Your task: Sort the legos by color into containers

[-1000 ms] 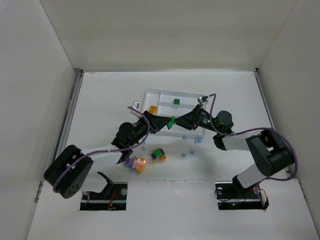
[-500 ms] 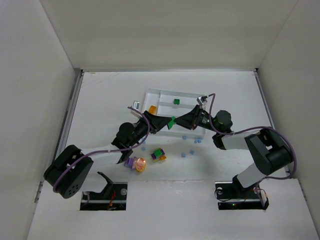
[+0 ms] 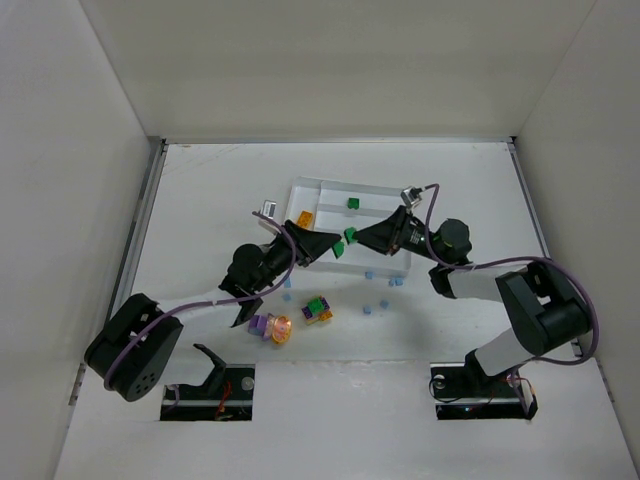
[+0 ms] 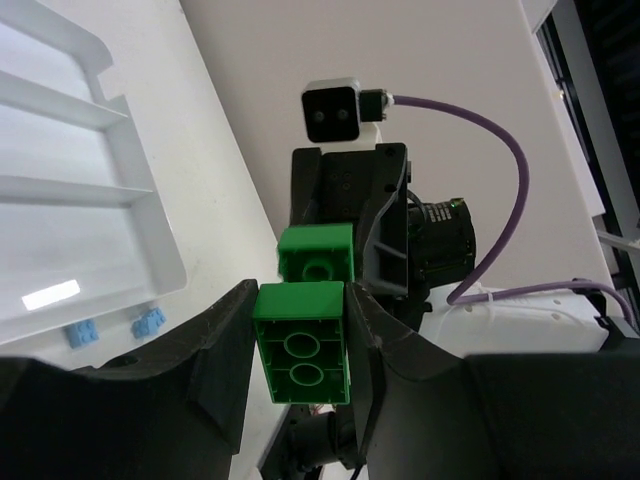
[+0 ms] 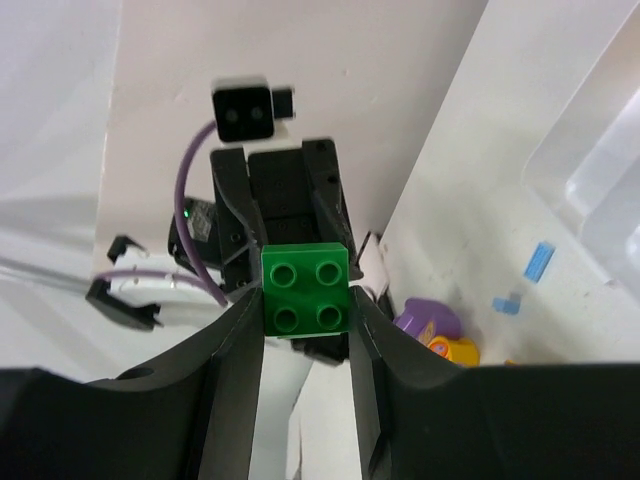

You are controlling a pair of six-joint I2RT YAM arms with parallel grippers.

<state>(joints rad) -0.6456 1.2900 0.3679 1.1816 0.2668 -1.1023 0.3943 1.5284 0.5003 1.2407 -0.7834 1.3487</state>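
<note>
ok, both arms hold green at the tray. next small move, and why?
Probably draw the right gripper back slightly from the left gripper. Each is shut on a green brick; in the left wrist view the left's brick and the right's brick sit edge to edge, and I can't tell they've parted. Only then drop either into the tray.

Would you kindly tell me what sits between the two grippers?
Two green bricks: one in the left gripper, one in the right gripper, close together; the left wrist view shows it.
</note>
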